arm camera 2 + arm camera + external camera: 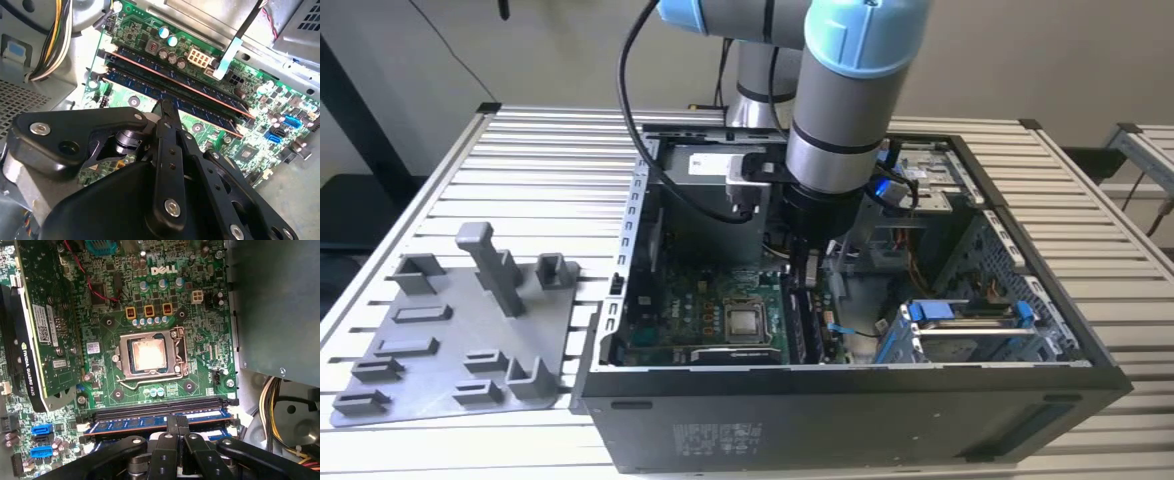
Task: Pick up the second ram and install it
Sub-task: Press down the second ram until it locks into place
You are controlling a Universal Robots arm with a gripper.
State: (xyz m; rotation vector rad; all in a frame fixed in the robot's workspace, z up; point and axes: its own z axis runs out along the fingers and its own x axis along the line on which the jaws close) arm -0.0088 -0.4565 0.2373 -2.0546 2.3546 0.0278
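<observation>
In the exterior view, a grey fixture plate (454,330) lies left of the open computer case (854,410). Inside, the gripper (803,262) reaches down right of the processor socket (746,322). In the first wrist view, the graphics card (50,320) carries white labels. The second ram (130,425) sits edge-up in its slot, its long axis near to far, under the closed fingertips (172,422).

Ext. view high, angled down on open PC case (854,400); both wrist views close over motherboard (200,340), claw (176,426) in foreground.
</observation>
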